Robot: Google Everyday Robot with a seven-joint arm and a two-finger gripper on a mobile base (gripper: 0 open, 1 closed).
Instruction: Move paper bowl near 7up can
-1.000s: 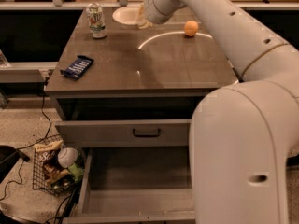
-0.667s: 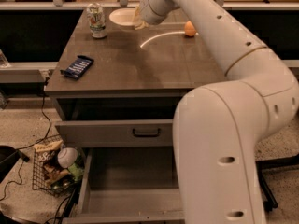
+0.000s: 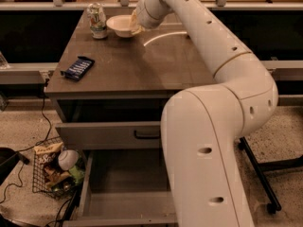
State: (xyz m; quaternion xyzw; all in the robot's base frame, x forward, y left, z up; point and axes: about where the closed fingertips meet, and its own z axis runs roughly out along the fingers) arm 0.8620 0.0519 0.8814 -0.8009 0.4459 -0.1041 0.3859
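The paper bowl (image 3: 118,24), off-white and round, is at the back left of the brown table (image 3: 142,65), just right of the 7up can (image 3: 97,20), with a small gap between them. The can stands upright, silvery with green markings. My gripper (image 3: 135,22) is at the bowl's right rim and shut on it. I cannot tell whether the bowl rests on the table or hangs just above it. My white arm reaches over the table's right side from the front.
A flat dark-blue snack packet (image 3: 78,67) lies near the table's left front edge. Below the table an upper drawer (image 3: 113,135) is closed and a lower drawer (image 3: 123,193) is pulled out. A wire basket (image 3: 53,170) with rubbish sits on the floor at left.
My gripper has carried the paper bowl leftward, closer to the 7up can. My arm now hides the small orange fruit at the back right.
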